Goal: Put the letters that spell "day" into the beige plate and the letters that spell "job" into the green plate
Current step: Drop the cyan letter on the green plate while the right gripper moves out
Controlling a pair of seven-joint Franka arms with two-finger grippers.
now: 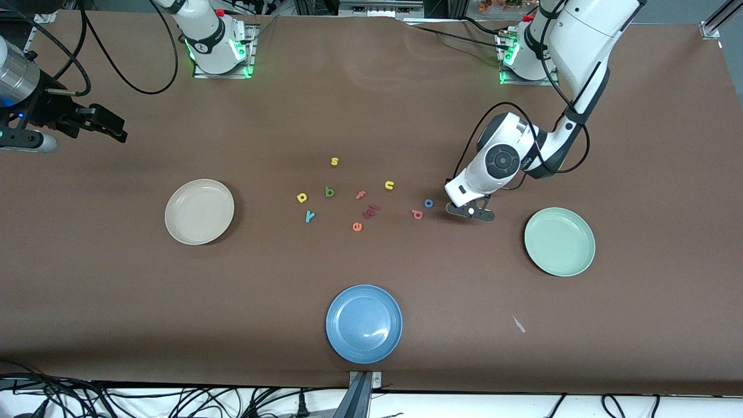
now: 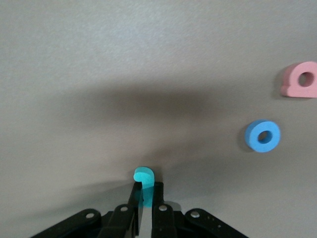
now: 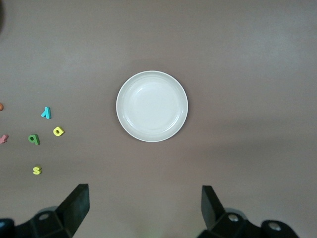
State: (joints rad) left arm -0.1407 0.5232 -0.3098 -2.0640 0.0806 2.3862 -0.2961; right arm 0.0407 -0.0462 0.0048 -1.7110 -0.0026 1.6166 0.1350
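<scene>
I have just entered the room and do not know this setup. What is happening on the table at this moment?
The left gripper, low over the table beside the blue "o", is shut on the teal "j". The green plate, the beige plate and the blue plate hold nothing yet. The other foam letters lie loose mid-table. The right gripper waits open, high over the beige plate.

Your table (image 1: 371, 104) carries a brown cover, smooth near the edge by the arm bases. You have black cables (image 1: 145, 400) loose on the white floor strip (image 1: 464, 406) nearest the camera. A metal bracket (image 1: 361, 389) sits mid-edge there. Lighting is even, shadows soft.
</scene>
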